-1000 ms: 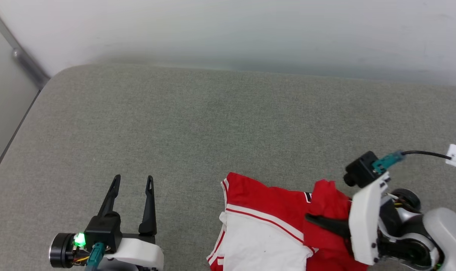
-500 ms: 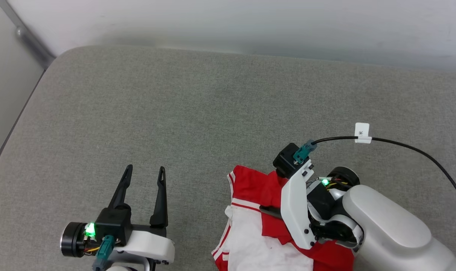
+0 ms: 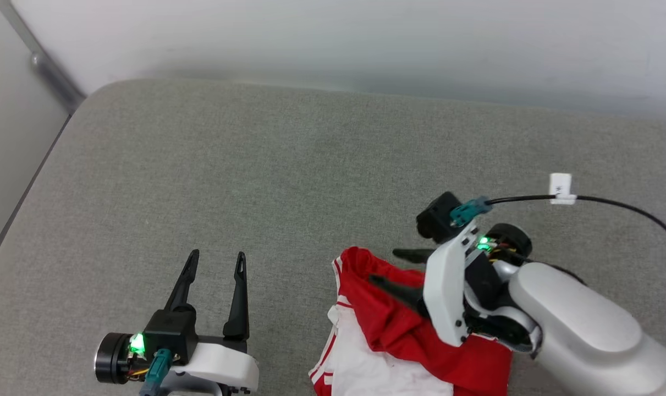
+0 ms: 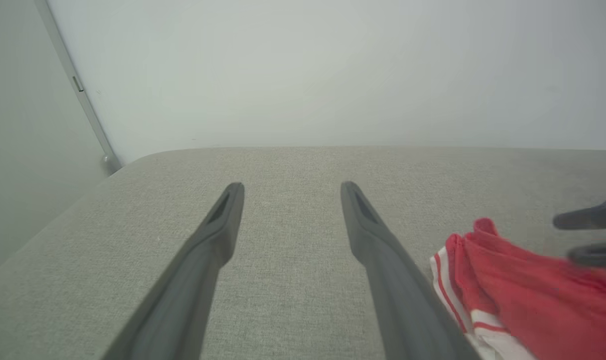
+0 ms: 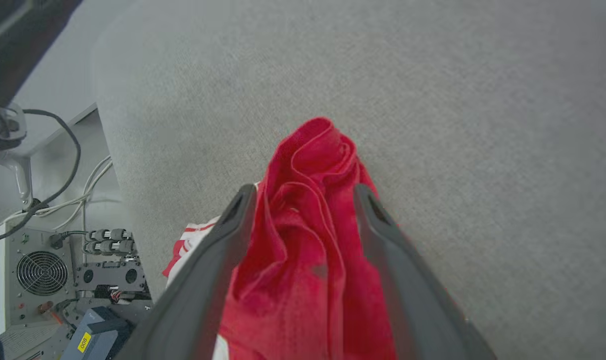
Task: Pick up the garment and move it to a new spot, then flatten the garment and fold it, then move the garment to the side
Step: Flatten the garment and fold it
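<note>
The garment [image 3: 398,330] is a red shirt with a white, stripe-trimmed sleeve, lying bunched at the near edge of the grey cushion [image 3: 256,165]. My right gripper [image 3: 384,266] lies over it pointing left, open, its two fingers astride a raised red fold [image 5: 308,240]. The right wrist view shows that fold rising between the spread fingers of the right gripper [image 5: 304,192]. My left gripper [image 3: 217,255] stands open and empty over bare cushion to the garment's left. In the left wrist view the left gripper [image 4: 292,187] has the garment [image 4: 523,290] at its lower right. A number shows on a yellow label in the right wrist view.
The cushion runs back to a pale wall, with its rounded corner and a metal rail [image 3: 52,77] at upper left. A black cable [image 3: 613,203] trails from my right wrist. Beyond the cushion's near edge, electronics and cables [image 5: 42,270] sit on the floor.
My right gripper has swung left across the garment and its fingers have spread around a lifted red fold. The fabric has bunched up. The left gripper is still; the camera shifted.
</note>
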Robot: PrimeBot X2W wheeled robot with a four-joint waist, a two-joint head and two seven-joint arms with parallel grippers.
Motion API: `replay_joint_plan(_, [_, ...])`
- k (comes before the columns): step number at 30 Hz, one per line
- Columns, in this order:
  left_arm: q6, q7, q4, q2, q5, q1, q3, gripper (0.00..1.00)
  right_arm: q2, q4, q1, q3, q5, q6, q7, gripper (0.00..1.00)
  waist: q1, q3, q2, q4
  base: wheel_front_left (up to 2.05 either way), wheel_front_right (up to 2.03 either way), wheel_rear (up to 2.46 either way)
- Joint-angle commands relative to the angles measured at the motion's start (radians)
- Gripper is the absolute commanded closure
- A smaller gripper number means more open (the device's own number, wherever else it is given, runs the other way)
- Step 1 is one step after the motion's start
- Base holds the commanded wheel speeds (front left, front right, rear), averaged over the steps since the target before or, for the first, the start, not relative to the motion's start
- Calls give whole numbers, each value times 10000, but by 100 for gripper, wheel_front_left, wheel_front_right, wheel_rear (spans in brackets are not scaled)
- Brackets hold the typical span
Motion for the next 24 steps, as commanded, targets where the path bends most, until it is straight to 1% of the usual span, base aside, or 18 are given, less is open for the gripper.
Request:
replay_joint_plan(1, [-7, -46, -50, -14, 15, 227, 91, 0, -653, -521, -60, -570, -253, -4, -1021, 0, -1, -403, 0, -245, 0, 0, 0])
replay_joint_plan(5, [-26, -46, -110, -16, 50, 428, 145, 0, -1151, -862, 370, -1827, -1105, -4, -2670, 0, -1, -682, 0, -513, 0, 0, 0])
replay_joint_plan(7, [-50, -44, -133, -14, 58, 539, 187, 0, -1188, -899, 695, -2669, -1581, -4, -3420, 0, -1, -810, 0, -659, 0, 0, 0])
replay_joint_plan(11, [-56, -37, -166, -16, 76, 747, 260, 0, -1009, -1032, 1608, -4332, -2809, -4, -4822, 0, -1, -1028, 0, -899, 0, 0, 0])
replay_joint_plan(15, [-86, -37, -196, -16, 105, 942, 311, 0, -538, -1223, 2859, -6137, -4009, -4, -5941, 0, -1, -1230, 0, -1042, 0, 0, 0])
replay_joint_plan(17, [-104, -37, -213, -15, 125, 1020, 340, 0, -255, -1359, 3512, -6872, -4579, -4, -6329, 0, -1, -1310, 0, -1090, 0, 0, 0])
replay_joint_plan(20, [-152, -37, -259, -17, 154, 1103, 385, 0, 336, -1651, 4456, -7855, -5224, -4, -6680, 0, -1, -1378, 0, -1137, 0, 0, 0])
replay_joint_plan(24, [-189, -37, -306, -17, 154, 1206, 436, 0, 1145, -2124, 5605, -8733, -5881, -4, -6915, 0, -1, -1435, 0, -1167, 0, 0, 0])
